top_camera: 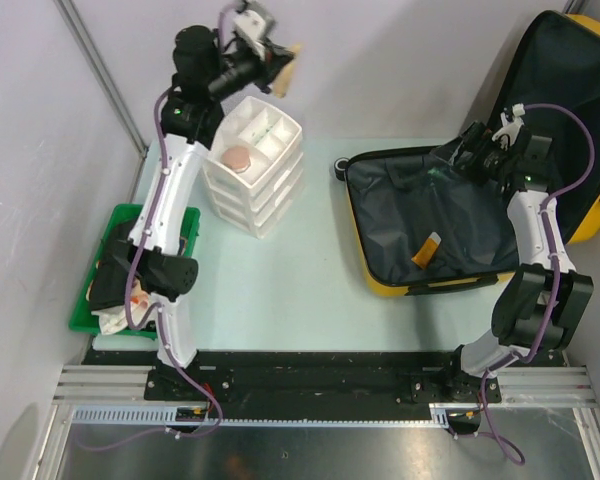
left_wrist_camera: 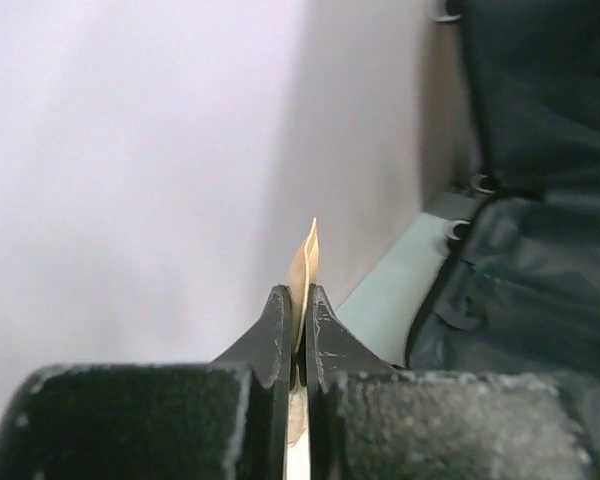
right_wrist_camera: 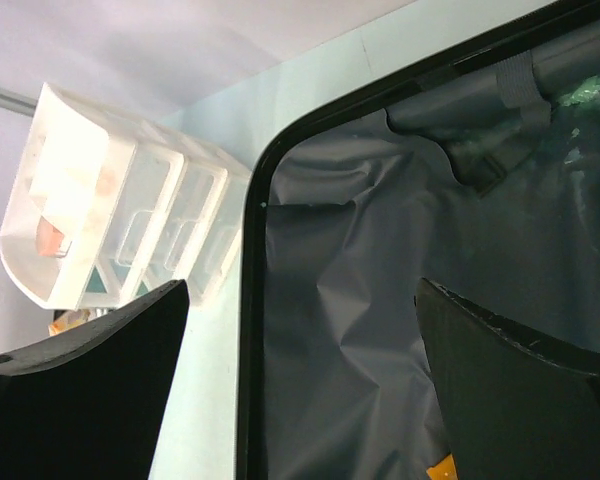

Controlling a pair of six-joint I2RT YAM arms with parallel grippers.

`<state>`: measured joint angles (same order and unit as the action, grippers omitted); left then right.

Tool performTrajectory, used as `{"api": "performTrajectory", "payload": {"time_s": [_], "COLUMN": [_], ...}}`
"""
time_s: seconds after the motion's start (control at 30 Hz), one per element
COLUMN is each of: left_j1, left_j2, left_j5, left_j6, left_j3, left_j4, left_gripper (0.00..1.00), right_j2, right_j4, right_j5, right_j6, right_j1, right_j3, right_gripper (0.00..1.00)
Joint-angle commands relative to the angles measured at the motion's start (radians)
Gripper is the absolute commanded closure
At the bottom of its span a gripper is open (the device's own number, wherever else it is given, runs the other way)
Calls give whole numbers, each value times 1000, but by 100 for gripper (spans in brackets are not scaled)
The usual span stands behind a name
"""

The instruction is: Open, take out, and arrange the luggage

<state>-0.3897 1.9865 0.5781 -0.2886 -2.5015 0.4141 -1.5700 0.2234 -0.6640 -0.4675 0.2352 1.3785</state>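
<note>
The luggage [top_camera: 432, 286], a yellow hard-shell suitcase, lies open on the table at the right, its lid leaning up against the wall. Its black lining [top_camera: 410, 205] holds a small orange packet [top_camera: 427, 249]. My right gripper [top_camera: 462, 152] hovers open over the back of the lining [right_wrist_camera: 360, 300], nothing between its fingers [right_wrist_camera: 90, 390]. My left gripper [top_camera: 280, 68] is raised high above the white drawer unit [top_camera: 255, 165]. It is shut on a thin tan flat packet [left_wrist_camera: 306, 262], which sticks out past the fingertips.
The drawer unit's top tray holds a pink round thing [top_camera: 238, 158]; the unit also shows in the right wrist view [right_wrist_camera: 100, 220]. A green tray [top_camera: 93, 305] with loose items sits at the left edge, partly behind the left arm. Grey walls close in behind.
</note>
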Motion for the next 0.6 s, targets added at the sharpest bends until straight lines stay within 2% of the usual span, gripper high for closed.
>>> {"api": "performTrajectory", "payload": {"time_s": [0.0, 0.2, 0.33, 0.57], "left_j1": [110, 183, 225, 282], "left_j2": [32, 104, 123, 167], "left_j5": [-197, -230, -218, -213], "left_j6": [362, 384, 382, 425], "left_j3": [40, 4, 42, 70], "left_j4": [-166, -227, -268, -316], "left_gripper": [100, 100, 100, 100], "right_j2": [62, 62, 67, 77], "right_j4": [34, 71, 100, 145], "right_j5": [10, 24, 30, -43], "right_j6": [98, 135, 180, 316], "right_j1": [3, 4, 3, 9], "right_j3": [24, 25, 25, 25], "right_gripper": [0, 0, 0, 0]}}
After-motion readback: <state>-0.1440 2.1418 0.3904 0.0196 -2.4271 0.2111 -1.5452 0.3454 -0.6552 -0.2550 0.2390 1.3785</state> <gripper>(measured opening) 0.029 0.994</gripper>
